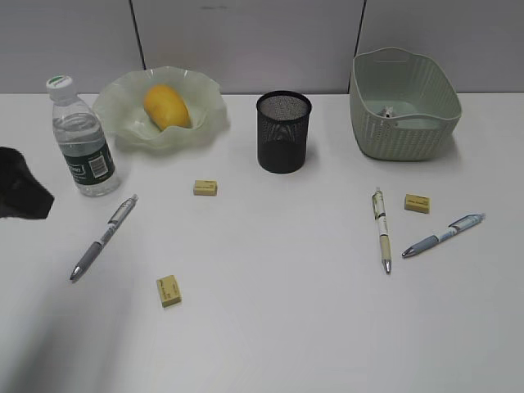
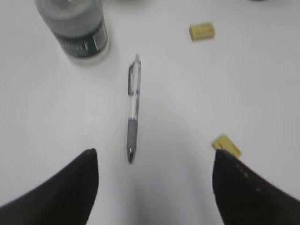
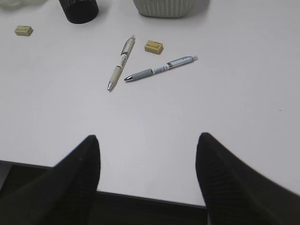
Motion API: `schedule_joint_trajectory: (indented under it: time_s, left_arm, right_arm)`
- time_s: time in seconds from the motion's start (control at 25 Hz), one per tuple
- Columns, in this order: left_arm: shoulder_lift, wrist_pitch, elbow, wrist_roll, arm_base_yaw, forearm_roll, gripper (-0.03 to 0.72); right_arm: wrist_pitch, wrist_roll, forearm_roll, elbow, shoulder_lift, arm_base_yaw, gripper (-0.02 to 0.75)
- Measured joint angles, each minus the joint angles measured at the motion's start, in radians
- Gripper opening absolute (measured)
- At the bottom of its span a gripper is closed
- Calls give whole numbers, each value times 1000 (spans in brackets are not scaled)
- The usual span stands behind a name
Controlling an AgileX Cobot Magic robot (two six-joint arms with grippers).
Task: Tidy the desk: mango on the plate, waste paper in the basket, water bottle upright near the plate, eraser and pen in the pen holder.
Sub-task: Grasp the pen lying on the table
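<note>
The mango [image 1: 166, 106] lies in the plate [image 1: 115, 102], and the water bottle [image 1: 82, 139] stands upright beside it. A wad of waste paper [image 1: 389, 112] sits inside the basket [image 1: 409, 139]. The pen holder [image 1: 283, 131] stands mid-back. On the desk [image 1: 278, 311] lie three pens [image 1: 104, 237] [image 1: 381, 228] [image 1: 443, 235] and three erasers [image 1: 205, 187] [image 1: 169, 290] [image 1: 417, 203]. My left gripper [image 2: 154, 161] is open and empty, just short of a pen's tip [image 2: 131, 152], with an eraser [image 2: 227, 145] by its right finger. My right gripper [image 3: 147, 140] hangs open, empty, over the desk's front edge.
Grey partition panels close off the back of the desk. In the exterior view only a dark part of the left arm [image 1: 20, 192] shows, at the left edge next to the bottle. The right wrist view shows the desk's dark front edge [image 3: 150, 201] under the fingers.
</note>
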Motion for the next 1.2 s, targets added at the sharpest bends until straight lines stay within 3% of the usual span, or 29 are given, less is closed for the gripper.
schedule_joint_trajectory:
  time_s: [0.2, 0.4, 0.84, 1.2]
  left_arm:
    - [-58, 269, -24, 0, 0, 0, 574]
    - [-155, 384, -20, 0, 0, 1, 573]
    - [-635, 391, 163, 0, 0, 75, 571]
    - [-1018, 394, 186, 0, 0, 83, 571]
  right_arm:
    - [0, 0, 0, 0, 0, 0, 509]
    - [0, 0, 0, 0, 0, 0, 509]
    - [0, 0, -1, 0, 0, 0, 509]
    - [0, 0, -1, 0, 0, 0, 509]
